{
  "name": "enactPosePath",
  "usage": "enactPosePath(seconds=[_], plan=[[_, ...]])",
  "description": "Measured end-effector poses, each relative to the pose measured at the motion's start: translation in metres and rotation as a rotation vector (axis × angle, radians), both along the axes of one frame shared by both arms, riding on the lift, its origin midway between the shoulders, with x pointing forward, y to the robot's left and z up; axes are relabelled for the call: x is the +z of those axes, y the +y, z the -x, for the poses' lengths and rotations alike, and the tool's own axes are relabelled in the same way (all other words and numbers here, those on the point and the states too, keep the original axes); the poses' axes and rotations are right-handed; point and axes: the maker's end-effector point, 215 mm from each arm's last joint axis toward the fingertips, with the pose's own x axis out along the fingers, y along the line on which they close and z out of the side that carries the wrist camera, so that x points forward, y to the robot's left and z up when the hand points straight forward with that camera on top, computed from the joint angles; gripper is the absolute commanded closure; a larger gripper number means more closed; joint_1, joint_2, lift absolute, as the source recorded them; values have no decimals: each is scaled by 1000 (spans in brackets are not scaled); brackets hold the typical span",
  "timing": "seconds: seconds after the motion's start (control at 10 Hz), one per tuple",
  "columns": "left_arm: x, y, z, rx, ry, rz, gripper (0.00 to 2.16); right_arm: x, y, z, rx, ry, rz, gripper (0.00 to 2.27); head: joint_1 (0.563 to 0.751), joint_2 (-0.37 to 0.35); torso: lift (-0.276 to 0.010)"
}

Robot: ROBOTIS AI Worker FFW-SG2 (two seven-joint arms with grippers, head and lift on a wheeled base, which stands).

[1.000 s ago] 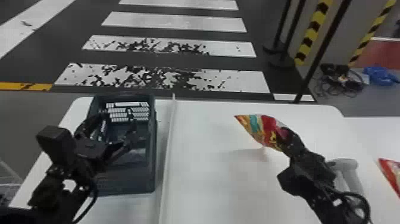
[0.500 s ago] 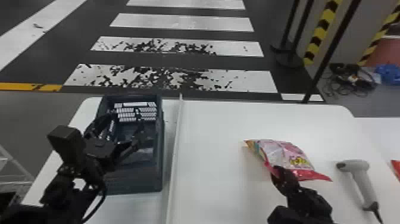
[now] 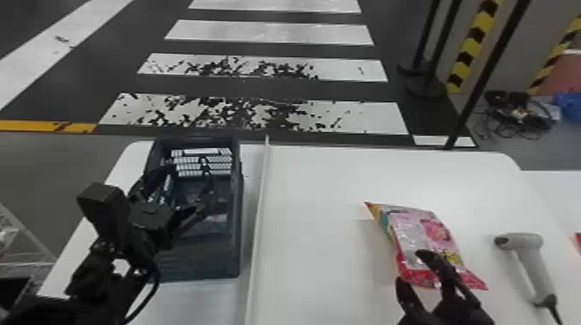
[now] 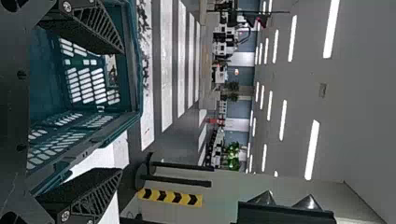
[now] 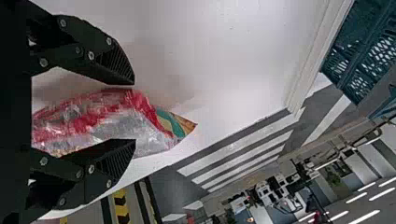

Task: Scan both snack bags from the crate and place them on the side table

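"Snack bag [image 3: 426,242] has come down since a second ago: it was up and tilted, now it lies on the white surface [image 3: 320,216]. And the right tool [image 3: 410,267] has shifted to the near side, its arm off the scanner [image 3: 525,250]."

"Is it pinching the bag?"

"Doesn't look like it. Seen from its wrist, the right tool [image 5: 135,112] has its fingers spread wide, with the bag between them. Whether either one touches it, I can't tell."

"Which way does the bag lie?"

"Multicoloured corner to the far left, red end to the near right. It's between the raised strip [image 3: 259,207] on its left and the scanner on its right."

"What about the other side?"

"Left tool [image 3: 189,164] is at the dark crate [image 3: 196,259], left of the strip. Up close, the left tool [image 4: 122,111] has its fingers well apart too."

"And that red corner [image 3: 578,240] at the right edge?"

"Too little of it to tell what it is"
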Motion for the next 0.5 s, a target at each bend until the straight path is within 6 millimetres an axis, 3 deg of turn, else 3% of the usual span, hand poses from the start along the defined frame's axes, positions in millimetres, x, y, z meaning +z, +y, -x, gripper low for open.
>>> enactPosePath(seconds=[0.3, 0.5], plan=[[-1, 0, 0, -1, 1, 1, 100, 35, 19, 4, 14, 37, -280, 66, 695, 21, -98], [-2, 0, 2, -1, 3, 0, 100, 54, 2, -3, -55, 74, -503, 164, 695, 0, -98]])
